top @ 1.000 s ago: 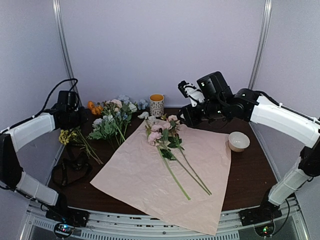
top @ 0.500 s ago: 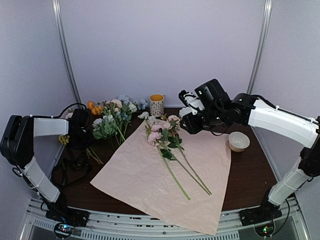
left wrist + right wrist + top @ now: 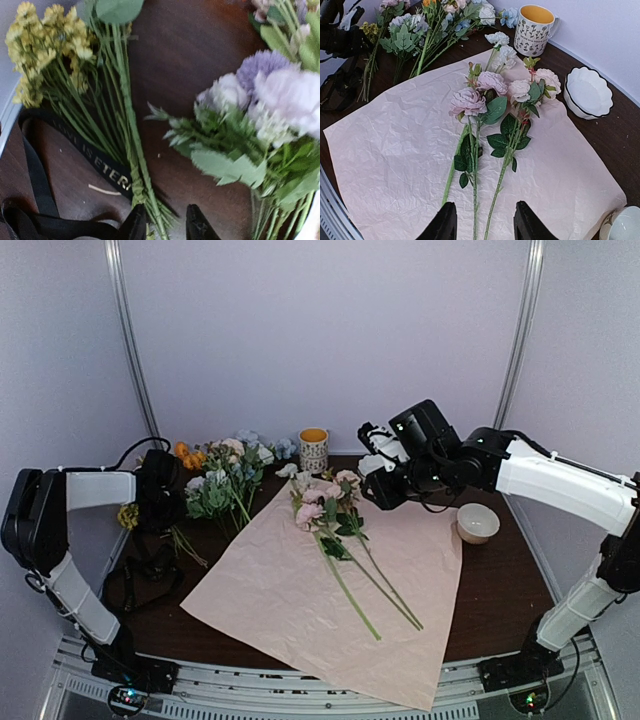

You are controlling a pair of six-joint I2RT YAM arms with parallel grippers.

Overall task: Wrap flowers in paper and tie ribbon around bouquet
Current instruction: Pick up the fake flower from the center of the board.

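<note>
Hovering above the far edge of the paper (image 3: 330, 590), the right gripper (image 3: 482, 222) has its jaws parted and grasps nothing. Its fingertips frame the lower stalks of the flowers (image 3: 485, 115) that lie on the sheet, but they hang well above them and are not touching. These stems run down the middle of the paper. Their pink and white blooms are at the paper's far edge and their cut ends point toward its near corner.

Off the paper's left edge, the left gripper (image 3: 165, 227) sits low over the bare table with its jaws parted. The ends of a loose bunch of yellow stems (image 3: 45, 45) reach into the gap between its fingers, and I cannot tell whether the fingers touch them. The ribbon (image 3: 100, 167), black with pale lettering, lies under those stalks just beside the left finger and bunches up further left of the paper. A lilac and white bunch (image 3: 270, 85) lies between that gripper and the paper. A mug (image 3: 313, 450) stands beyond the paper's far edge.
</note>
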